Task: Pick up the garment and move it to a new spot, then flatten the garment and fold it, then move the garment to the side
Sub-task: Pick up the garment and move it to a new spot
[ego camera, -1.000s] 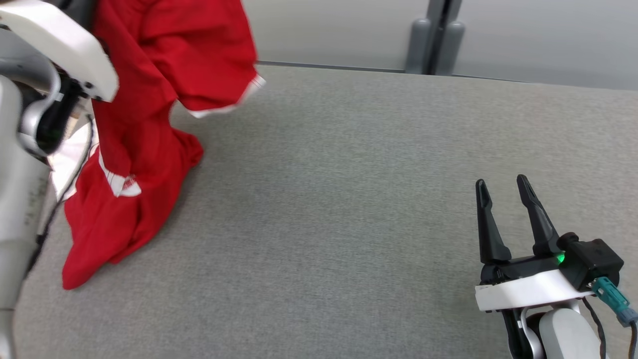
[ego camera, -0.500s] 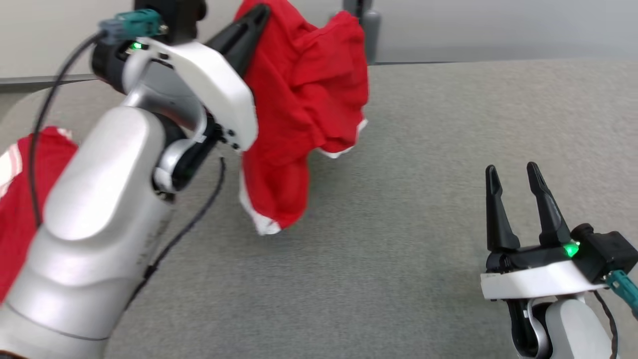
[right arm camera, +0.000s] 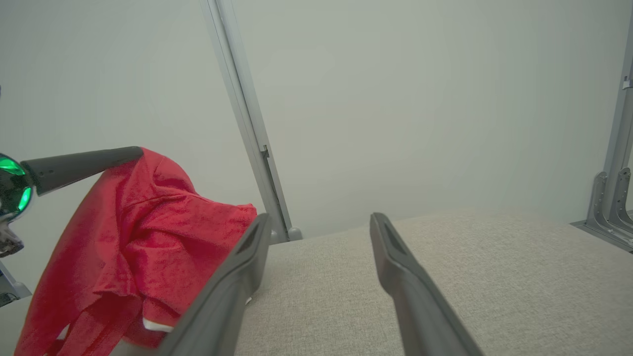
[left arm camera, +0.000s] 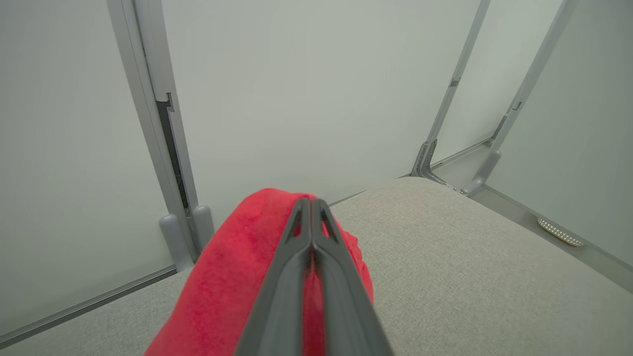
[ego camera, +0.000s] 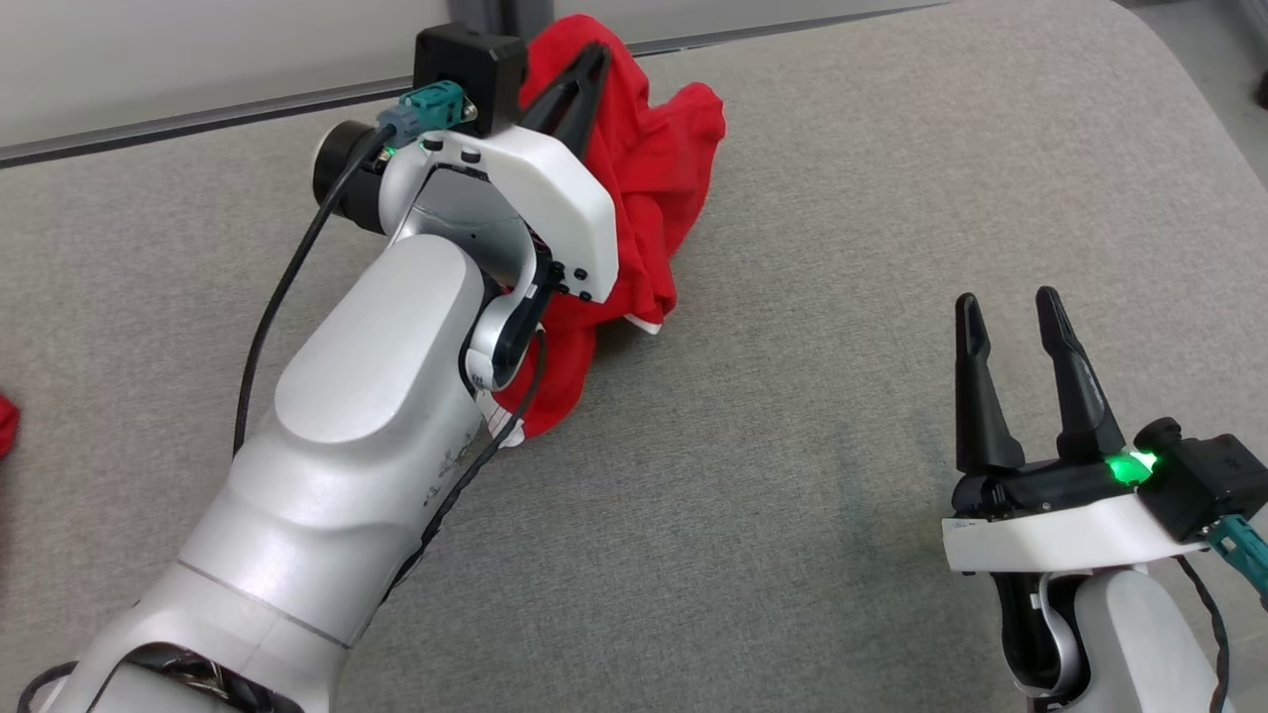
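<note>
Left gripper (ego camera: 597, 51): you have it pressed together on a fold of the red garment (ego camera: 654, 168). In the left wrist view its fingers (left arm camera: 292, 277) meet at the tips with no gap, and red cloth lies under them and to both sides. They point toward the far edge of the table (ego camera: 792, 446).

Garment: it is bunched and hangs from the pinch. Its upper part is raised at the fingertips, and its lower part rests on the grey table beside and under the left wrist, in the far left-centre area. A white hem (ego camera: 649, 325) shows at the lower edge. The right wrist view shows the cloth draping from the pinch down to the table.

Right gripper (ego camera: 1005, 299): your jaws stand spread with nothing between them. It sits over the near right of the table, well apart from the garment, with fingers aimed at the wall (right arm camera: 395, 99).

A red patch (ego camera: 5, 421) shows at the left edge of the head view; it is part of another red garment.
</note>
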Controlling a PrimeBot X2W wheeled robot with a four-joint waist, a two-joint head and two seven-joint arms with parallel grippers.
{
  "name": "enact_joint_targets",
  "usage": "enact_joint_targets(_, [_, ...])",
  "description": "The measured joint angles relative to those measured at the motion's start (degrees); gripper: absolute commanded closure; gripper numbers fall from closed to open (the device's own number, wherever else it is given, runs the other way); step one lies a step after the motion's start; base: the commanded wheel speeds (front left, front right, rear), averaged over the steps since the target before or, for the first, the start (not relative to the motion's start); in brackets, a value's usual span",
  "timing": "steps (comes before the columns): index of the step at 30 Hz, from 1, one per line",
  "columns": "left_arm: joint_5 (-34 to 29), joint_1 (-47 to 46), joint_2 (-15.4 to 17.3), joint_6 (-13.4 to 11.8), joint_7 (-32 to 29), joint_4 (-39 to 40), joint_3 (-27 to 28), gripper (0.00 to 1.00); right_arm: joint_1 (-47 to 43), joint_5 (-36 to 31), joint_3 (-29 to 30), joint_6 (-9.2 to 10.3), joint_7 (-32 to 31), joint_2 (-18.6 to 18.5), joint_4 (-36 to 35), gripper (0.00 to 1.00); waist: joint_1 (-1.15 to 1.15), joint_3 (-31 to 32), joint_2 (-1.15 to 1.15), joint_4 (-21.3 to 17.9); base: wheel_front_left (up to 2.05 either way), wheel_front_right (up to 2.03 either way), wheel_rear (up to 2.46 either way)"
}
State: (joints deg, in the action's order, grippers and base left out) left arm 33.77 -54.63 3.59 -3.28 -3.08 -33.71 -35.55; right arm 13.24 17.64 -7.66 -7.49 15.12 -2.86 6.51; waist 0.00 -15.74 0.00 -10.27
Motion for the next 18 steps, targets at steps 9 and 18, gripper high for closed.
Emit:
enact_joint_targets(9, [3.45,-3.50,-0.82,-1.24,8.35,-7.23,-2.52,0.00,0.66,0.31,-0.62,0.00,0.00,0.00,0.02,0.00,0.00,-1.88,0.00,-2.33,0.00,0.00,0.00])
enact_joint_targets(18, [2.75,-4.78,2.87,2.33,16.78,-13.18,-2.46,0.00,-0.42,-3.44,1.10,0.00,-0.01,0.05,0.70,0.00,0.00,-0.03,0.00,3.67,0.00,0.00,0.00])
